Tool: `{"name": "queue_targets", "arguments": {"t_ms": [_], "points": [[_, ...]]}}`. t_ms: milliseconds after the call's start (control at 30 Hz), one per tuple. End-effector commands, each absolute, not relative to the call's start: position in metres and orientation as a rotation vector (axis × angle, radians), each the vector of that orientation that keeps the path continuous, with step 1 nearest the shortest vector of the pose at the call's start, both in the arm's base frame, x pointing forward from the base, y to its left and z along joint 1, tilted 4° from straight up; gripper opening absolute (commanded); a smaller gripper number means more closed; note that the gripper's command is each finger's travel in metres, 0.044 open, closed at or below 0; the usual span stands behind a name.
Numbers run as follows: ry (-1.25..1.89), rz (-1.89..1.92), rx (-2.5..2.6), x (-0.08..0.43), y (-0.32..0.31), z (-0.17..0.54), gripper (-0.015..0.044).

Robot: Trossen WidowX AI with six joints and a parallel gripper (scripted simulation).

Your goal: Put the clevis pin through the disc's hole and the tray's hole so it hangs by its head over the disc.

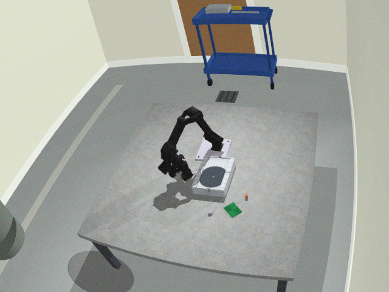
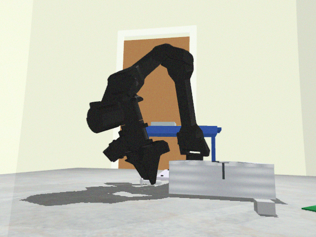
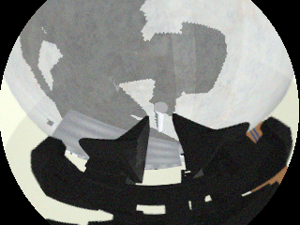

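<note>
1. The gripper (image 1: 187,178) (image 2: 152,182) (image 3: 160,118) is low over the table (image 1: 257,238) (image 2: 101,219) (image 3: 253,61), at 9 o'clock from the tray (image 1: 208,192) (image 2: 199,179) (image 3: 161,155) in the top view
2. Its fingers are parted, with a narrow gap between the tips, and are not clamped on anything
3. The steel pin (image 2: 141,181) (image 3: 160,108) lies on its side on the table, near the tray wall; in the top view it cannot be made out by the arm
4. In the wrist view the pin's head sits just past the gap, at 12 o'clock from the fingertips, and the shank runs down toward 6 o'clock, in line with the opening between them; whether either finger touches it, I cannot tell
5. In the exterior view the fingertips overlap the shank, while the head shows at 9 o'clock from them and the shank's other end at 3 o'clock
6. The dark disc (image 1: 212,176) lies inside the tray, its small centre hole a pale dot from above; the pin is not through it
7. Around the tray, seen from above, an orange piece (image 1: 246,196) is at 4 o'clock, a green square (image 1: 233,210) (image 2: 310,208) at 5 and a small grey block (image 1: 210,213) (image 2: 265,207) at 6
</note>
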State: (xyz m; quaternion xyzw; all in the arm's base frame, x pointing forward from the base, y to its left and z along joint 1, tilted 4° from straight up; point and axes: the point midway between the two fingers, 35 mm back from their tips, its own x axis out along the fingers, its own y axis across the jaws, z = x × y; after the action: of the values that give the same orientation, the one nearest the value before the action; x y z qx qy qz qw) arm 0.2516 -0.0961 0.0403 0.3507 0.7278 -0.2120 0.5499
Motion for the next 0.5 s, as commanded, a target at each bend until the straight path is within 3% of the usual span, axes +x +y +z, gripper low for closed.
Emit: {"name": "queue_targets", "arguments": {"t_ms": [0, 167, 333, 467], "points": [[1.723, -0.502, 0.84, 0.2521, -0.0952, 0.0393, 0.016], [1.723, -0.502, 0.84, 0.2521, -0.0952, 0.0393, 0.016], [1.723, -0.502, 0.84, 0.2521, -0.0952, 0.0393, 0.0029], [1.723, -0.502, 0.84, 0.2521, -0.0952, 0.0393, 0.0002]]}}
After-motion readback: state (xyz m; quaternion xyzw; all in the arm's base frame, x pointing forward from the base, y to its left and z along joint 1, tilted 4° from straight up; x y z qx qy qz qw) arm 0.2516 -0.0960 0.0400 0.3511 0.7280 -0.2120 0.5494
